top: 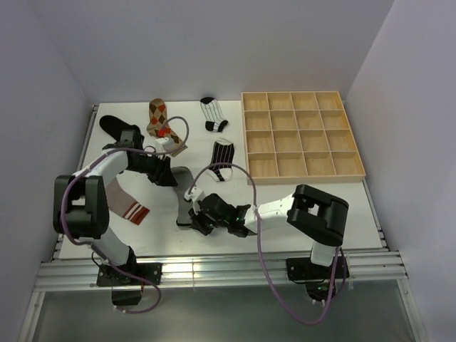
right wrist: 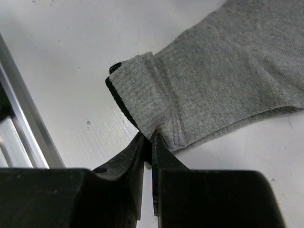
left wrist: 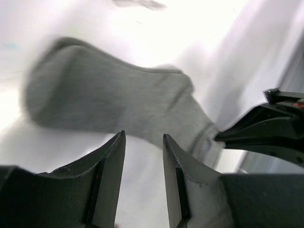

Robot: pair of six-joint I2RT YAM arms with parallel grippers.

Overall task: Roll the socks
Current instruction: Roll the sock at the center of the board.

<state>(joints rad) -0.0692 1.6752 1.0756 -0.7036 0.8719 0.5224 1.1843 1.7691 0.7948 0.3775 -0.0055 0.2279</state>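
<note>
A plain grey sock [top: 182, 191] lies flat in front of the arms. My right gripper [top: 197, 216] is shut on its folded ribbed cuff [right wrist: 137, 90] at the near end. In the right wrist view the jaws [right wrist: 151, 137] pinch the cuff edge, and the sock body [right wrist: 232, 76] stretches away. My left gripper [top: 169, 177] is open and empty just beside the sock's far end. In the left wrist view its fingers [left wrist: 142, 135] stand apart, short of the grey sock [left wrist: 114, 97], and the right gripper [left wrist: 270, 130] shows at the right.
A taupe sock with red and white bands [top: 125, 201] lies at the left. A black sock [top: 114, 127], an argyle sock [top: 158, 117], a black-and-white sock [top: 211, 114] and a striped sock [top: 222, 158] lie further back. The wooden grid tray [top: 350, 135] stands at the back right.
</note>
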